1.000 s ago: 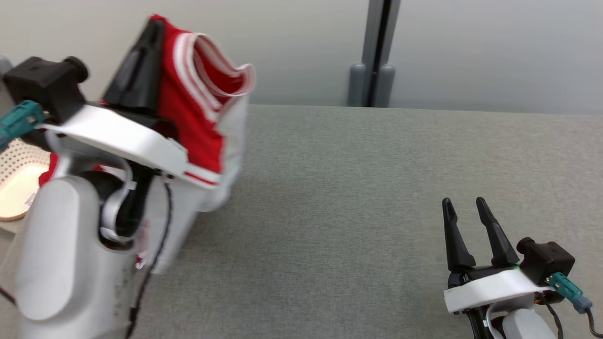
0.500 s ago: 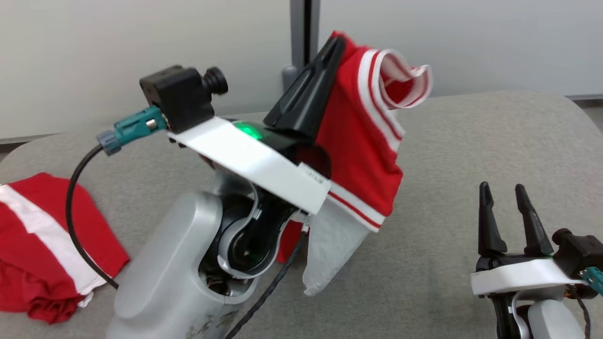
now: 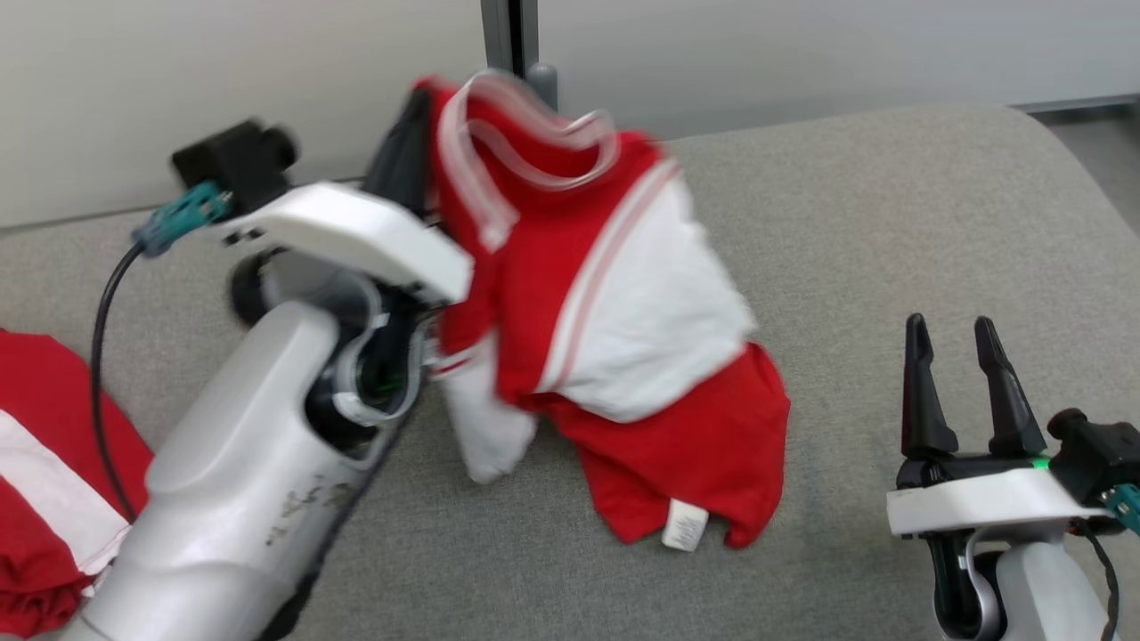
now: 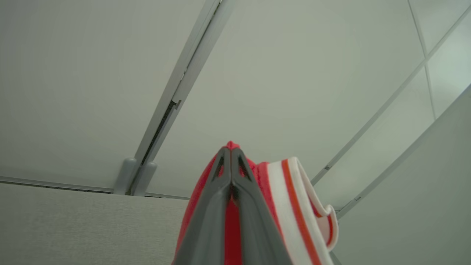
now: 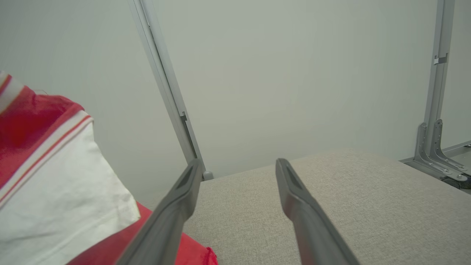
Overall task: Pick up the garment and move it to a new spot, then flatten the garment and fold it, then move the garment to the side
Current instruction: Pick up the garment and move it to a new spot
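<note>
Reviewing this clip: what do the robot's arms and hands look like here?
The left hand and right hand each have two long tapered black fingers on a white plate. Each carries a black camera block with teal connector and black cable. The silver-grey left forearm shows dark scuffs.

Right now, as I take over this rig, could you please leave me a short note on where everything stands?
Left claw: shut on the red-and-white fabric jersey, gripped at its top edge and held up.
Right claw: open, holding nothing, apart from the jersey.
Jersey: hangs bunched, its red lower part resting on the grey fabric-covered table.
Done: pick-up.
To do: set down, flatten, fold, move aside.
A second red-and-white cloth lies at the table's left end.
</note>
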Motion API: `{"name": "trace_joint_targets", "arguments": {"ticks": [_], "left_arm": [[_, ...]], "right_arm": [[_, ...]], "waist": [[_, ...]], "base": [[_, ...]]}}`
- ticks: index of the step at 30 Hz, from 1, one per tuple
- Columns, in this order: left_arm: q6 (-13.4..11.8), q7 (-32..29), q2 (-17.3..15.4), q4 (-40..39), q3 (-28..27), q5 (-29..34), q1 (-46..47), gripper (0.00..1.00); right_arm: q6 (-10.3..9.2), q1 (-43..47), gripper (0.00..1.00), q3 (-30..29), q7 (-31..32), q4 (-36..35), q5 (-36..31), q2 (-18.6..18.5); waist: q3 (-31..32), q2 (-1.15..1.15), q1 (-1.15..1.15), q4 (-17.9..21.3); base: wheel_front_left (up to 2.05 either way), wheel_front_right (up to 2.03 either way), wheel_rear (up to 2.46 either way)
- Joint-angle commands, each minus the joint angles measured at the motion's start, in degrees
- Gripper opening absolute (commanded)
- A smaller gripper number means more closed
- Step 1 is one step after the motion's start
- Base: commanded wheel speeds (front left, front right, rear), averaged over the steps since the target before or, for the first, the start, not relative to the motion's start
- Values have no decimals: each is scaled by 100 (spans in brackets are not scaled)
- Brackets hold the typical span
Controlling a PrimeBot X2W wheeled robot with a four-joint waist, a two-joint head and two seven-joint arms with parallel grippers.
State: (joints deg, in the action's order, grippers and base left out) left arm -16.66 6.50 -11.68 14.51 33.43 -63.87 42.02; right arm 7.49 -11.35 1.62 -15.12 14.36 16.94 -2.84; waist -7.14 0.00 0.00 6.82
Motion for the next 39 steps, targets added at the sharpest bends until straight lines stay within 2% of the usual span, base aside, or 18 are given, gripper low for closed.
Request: {"name": "trace_joint_targets", "arguments": {"ticks": [1, 2, 5, 6, 7, 8, 11, 14, 17, 19, 24, 27, 32, 39], "left_arm": [[47, 173, -86, 325, -65, 80, -44, 0], [119, 294, -212, 692, -35, 236, -35, 0], [306, 523, -232, 1678, -78, 263, -28, 0], [368, 585, -225, 1945, -89, 299, 21, 14], [432, 642, -218, 2217, -101, 343, 74, 84], [499, 678, -183, 2447, -95, 355, 112, 100], [672, 811, -116, 2988, -61, 598, 256, 100], [750, 871, -72, 3211, -355, 817, 414, 100], [749, 872, -30, 2947, -960, 1321, 397, 100], [839, 873, 71, 2689, -1330, 1687, 202, 100], [1282, 876, 218, 1906, -1953, 2591, -382, 100], [1396, 874, 295, 1629, -2135, 2890, -734, 100], [1315, 870, 457, 1005, -2275, 3886, -1798, 100], [1163, 871, 731, 125, -2553, 4762, -3142, 100]], "right_arm": [[0, -83, 100, 12, -6, -19, -56, -15], [0, -114, 100, 55, -5, -24, -60, -14], [0, -202, 100, 134, -5, -23, -129, -13], [0, -220, 100, 152, -5, -14, -166, -12], [0, -240, 100, 161, -6, -7, -197, -13], [0, -261, 100, 172, -5, 5, -212, -13], [0, -290, 100, 223, -6, 44, -297, -12], [0, -286, 100, 274, -5, 59, -387, -12], [0, -284, 100, 309, -6, 68, -458, -24], [0, -270, 100, 334, -6, 84, -469, -49], [0, -141, 100, 395, -6, 127, -476, -124], [0, -84, 100, 405, -6, 132, -451, -148], [0, 132, 100, 402, -6, 120, -403, -191], [0, 458, 100, 469, -6, 54, -398, -184]], "waist": [[-127, 0, 0, -15], [-182, 0, 0, -22], [-331, 0, 0, -93], [-372, 0, 0, -127], [-409, 0, 0, -165], [-440, 0, 0, -206], [-503, 0, 0, -340], [-525, 0, 0, -488], [-511, 0, 0, -654], [-458, 0, 0, -743], [-234, 0, 0, -917], [-128, 0, 0, -987], [117, 0, 0, -1134], [310, 0, 0, -1291]], "base": [[0, 0, 0], [0, 0, 0], [0, 0, 0], [0, 0, 0], [0, 0, 0], [0, 0, 0], [0, 0, 0], [0, 0, 0], [0, 0, 0], [0, 0, 0], [0, 0, 0], [0, 0, 0], [0, 0, 0], [0, 0, 0]]}}
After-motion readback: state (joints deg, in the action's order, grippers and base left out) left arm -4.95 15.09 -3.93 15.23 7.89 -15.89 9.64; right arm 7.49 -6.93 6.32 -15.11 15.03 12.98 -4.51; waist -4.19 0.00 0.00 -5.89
